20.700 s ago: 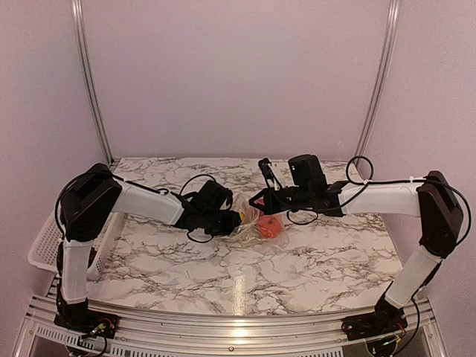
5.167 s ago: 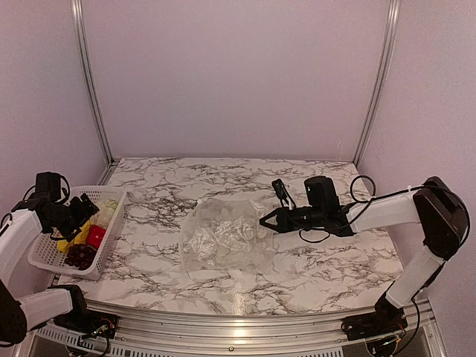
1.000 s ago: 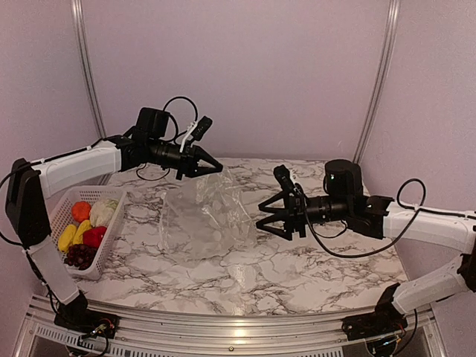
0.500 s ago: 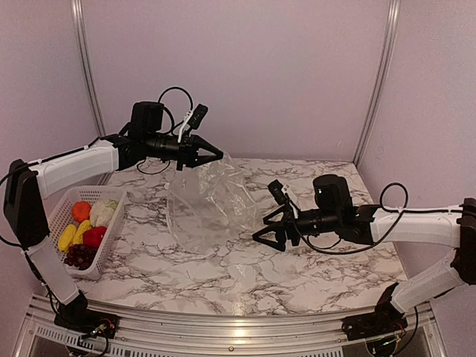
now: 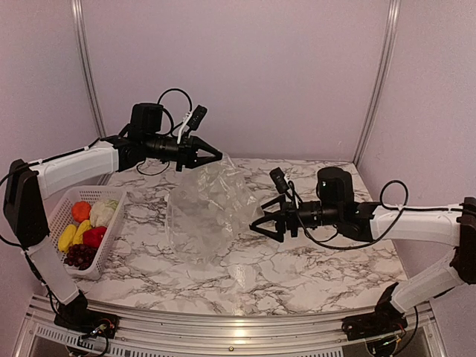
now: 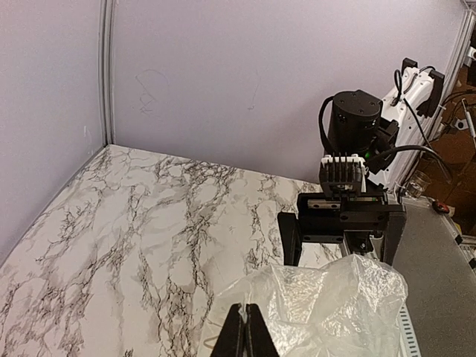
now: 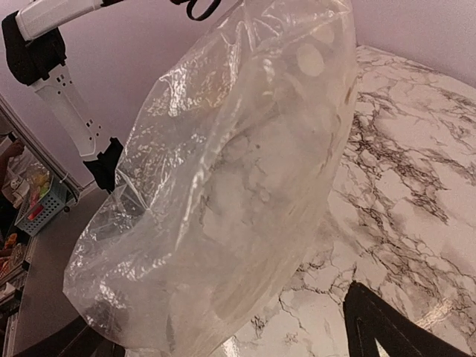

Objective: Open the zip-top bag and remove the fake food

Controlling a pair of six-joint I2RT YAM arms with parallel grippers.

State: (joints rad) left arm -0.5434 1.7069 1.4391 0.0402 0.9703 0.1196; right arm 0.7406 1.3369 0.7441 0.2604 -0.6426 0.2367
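1. The left claw [image 5: 214, 158] is pinched fully closed on the top edge of the clear crinkly plastic zip-top bag [image 5: 204, 216]. The bag hangs above the marble-patterned desk [image 5: 312, 268], long axis roughly vertical, lower end at the desk.
2. The right claw [image 5: 262, 222] is spread wide and holds nothing. The bag lies just to its left, off its tips, so we judge this arm nearer the bag's body.
3. The coloured plastic fake food pieces [image 5: 85, 223] sit in the white lattice plastic basket [image 5: 111, 230], well apart; the bag looks empty.
4. We find no readable brands or writing.
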